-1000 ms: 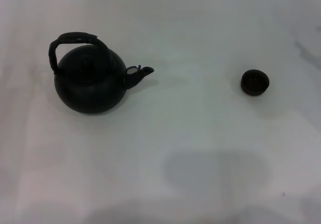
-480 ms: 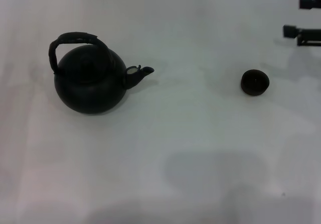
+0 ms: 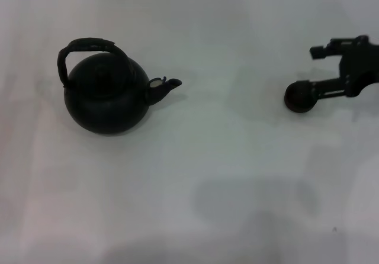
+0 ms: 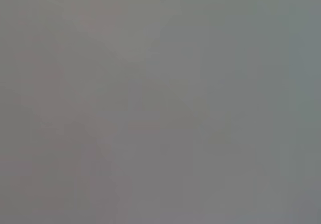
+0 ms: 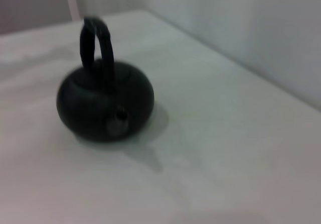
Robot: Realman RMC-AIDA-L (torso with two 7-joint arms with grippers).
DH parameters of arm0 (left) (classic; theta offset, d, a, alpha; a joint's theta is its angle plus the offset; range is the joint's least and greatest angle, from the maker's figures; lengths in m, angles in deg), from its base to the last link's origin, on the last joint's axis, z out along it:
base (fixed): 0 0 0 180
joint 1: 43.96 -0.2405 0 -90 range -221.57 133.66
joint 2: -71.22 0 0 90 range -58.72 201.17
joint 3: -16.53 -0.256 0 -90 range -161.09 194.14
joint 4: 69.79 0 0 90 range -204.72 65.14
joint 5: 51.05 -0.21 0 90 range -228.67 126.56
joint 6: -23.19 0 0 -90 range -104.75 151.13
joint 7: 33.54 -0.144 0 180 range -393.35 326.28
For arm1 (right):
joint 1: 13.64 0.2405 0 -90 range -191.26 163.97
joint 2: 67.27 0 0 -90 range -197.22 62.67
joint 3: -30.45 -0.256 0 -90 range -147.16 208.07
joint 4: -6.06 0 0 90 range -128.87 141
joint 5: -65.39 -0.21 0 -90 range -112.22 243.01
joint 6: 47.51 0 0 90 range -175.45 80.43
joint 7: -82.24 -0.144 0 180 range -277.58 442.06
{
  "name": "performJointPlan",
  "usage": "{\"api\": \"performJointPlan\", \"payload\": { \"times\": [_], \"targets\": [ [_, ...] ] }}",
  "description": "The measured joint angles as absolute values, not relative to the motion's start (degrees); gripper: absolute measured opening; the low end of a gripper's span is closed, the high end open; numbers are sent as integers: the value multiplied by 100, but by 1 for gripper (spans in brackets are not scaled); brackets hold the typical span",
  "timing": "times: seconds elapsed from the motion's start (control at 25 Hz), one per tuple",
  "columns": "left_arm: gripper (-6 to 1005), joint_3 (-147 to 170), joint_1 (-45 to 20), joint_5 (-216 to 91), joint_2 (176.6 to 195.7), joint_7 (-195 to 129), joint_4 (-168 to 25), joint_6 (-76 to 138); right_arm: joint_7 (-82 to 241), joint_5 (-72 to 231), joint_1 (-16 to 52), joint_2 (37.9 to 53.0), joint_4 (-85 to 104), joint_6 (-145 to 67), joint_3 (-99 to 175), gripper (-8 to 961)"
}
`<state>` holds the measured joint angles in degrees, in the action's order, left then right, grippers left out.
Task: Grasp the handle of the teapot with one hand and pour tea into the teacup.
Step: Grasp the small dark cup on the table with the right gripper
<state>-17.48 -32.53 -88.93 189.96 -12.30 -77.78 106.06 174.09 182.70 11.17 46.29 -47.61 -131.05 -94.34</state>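
Note:
The round black teapot (image 3: 106, 98) stands on the left of the white table, its spout (image 3: 163, 86) pointing right. Its dark arched handle (image 3: 89, 48) loops over the top. The tiny dark teacup (image 3: 298, 96) sits far to the right. My right gripper (image 3: 314, 71) reaches in from the right edge, open, and its near finger (image 3: 324, 89) overlaps the cup's right side in the head view. The right wrist view looks across the table at the teapot (image 5: 105, 103) and handle (image 5: 96, 40), spout facing the camera. The left gripper is out of view.
The white table (image 3: 225, 157) runs wide between teapot and cup. A pale wall (image 5: 241, 28) rises behind the table's far edge in the right wrist view. The left wrist view is plain grey.
My right gripper has come in from the right edge, moving left and toward the teacup until its near finger overlaps the cup. Teapot and cup have not moved.

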Motion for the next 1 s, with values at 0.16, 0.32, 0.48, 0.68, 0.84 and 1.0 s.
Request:
{"api": "performJointPlan", "payload": {
  "times": [0.16,0.32,0.48,0.68,0.84,1.0],
  "targets": [
    [533,-1748,-3245,-8893,18996,-1230,-7779,10607,17380,18673,1182,4767,-4783,-12887,-9305,861],
    [533,-1748,-3240,-8894,18996,-1229,-7779,10607,17347,18702,1196,4770,-4779,-12646,-9024,861],
    [533,-1748,-3261,-8901,18997,-1226,-7779,10607,17345,18716,1202,4772,-4793,-12389,-8790,861],
    [532,-1748,-3276,-8902,19005,-1222,-7779,10607,17342,18750,1218,4767,-4767,-12200,-8607,861],
    [532,-1749,-3279,-8902,19005,-1220,-7779,10613,17303,18856,1225,4770,-4754,-12159,-8571,861],
    [532,-1757,-3277,-8906,19005,-1218,-7779,10618,17295,18881,1228,4775,-4754,-12110,-8558,862]
  ]
}}
